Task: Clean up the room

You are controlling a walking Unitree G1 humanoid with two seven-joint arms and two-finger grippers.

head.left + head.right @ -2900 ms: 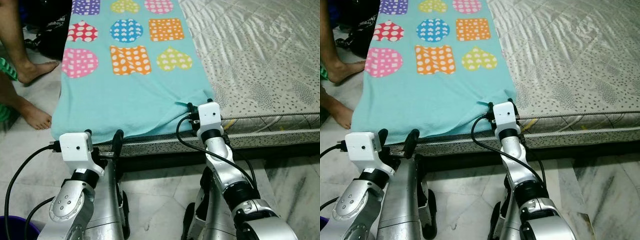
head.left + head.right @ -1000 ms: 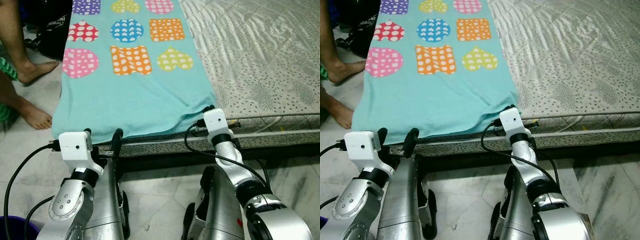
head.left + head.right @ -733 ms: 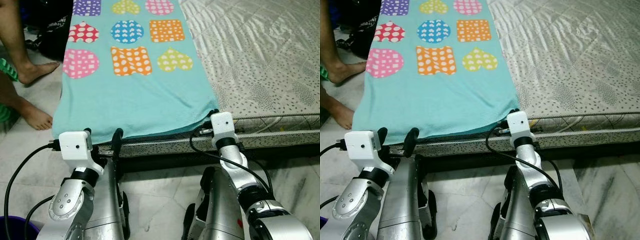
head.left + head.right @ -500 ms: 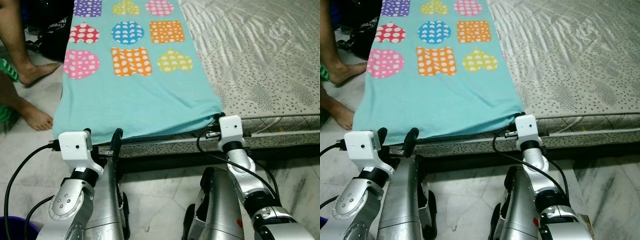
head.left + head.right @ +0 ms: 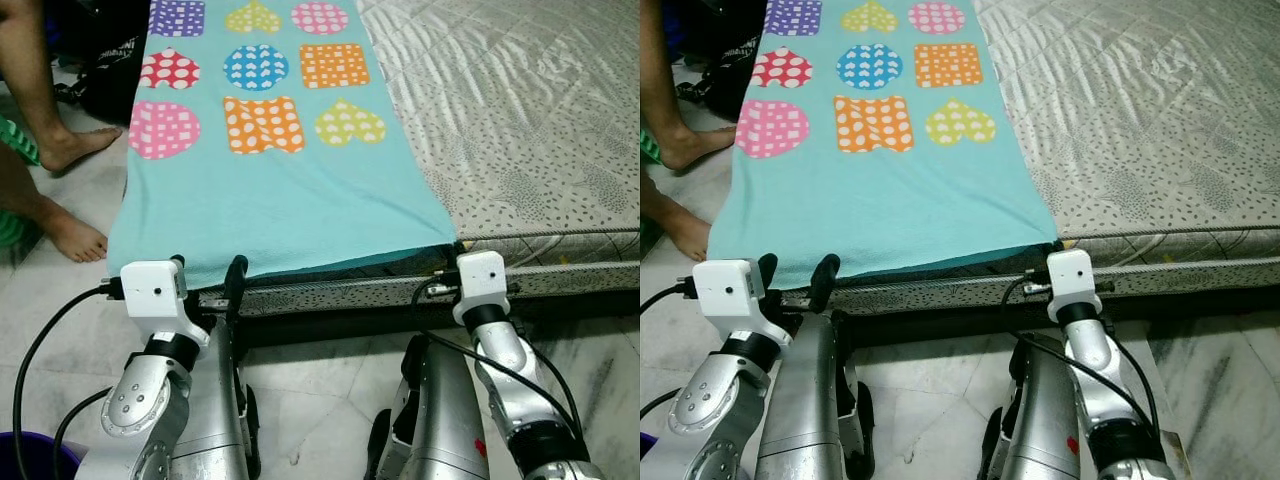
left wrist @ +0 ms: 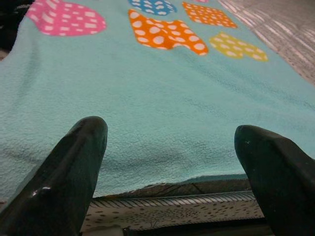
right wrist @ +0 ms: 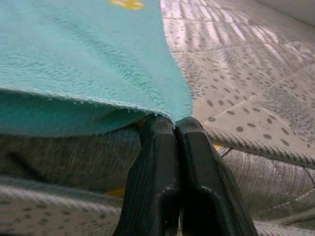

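Note:
A teal towel [image 5: 270, 190] printed with dotted hearts, circles and squares lies flat along the left part of the bed, its near edge hanging over the mattress end. My right gripper [image 5: 452, 246] is at the towel's near right corner, by the mattress piping. In the right wrist view its fingers [image 7: 162, 147] are pressed together with the corner of the towel [image 7: 88, 73] pinched at their tips. My left gripper [image 5: 206, 268] stands open just below the towel's near left edge. The towel [image 6: 162, 98] spans the gap between its fingers [image 6: 74, 162].
The grey patterned mattress [image 5: 520, 120] lies bare to the right of the towel. A person's bare legs and feet [image 5: 65, 235] stand on the marble floor at the left, beside a black bag [image 5: 110, 70]. A purple bucket [image 5: 30, 462] sits at the bottom left.
My right gripper has moved to the right and nearer along the mattress edge, drawing the towel's bunched corner out flat. The left arm has not moved.

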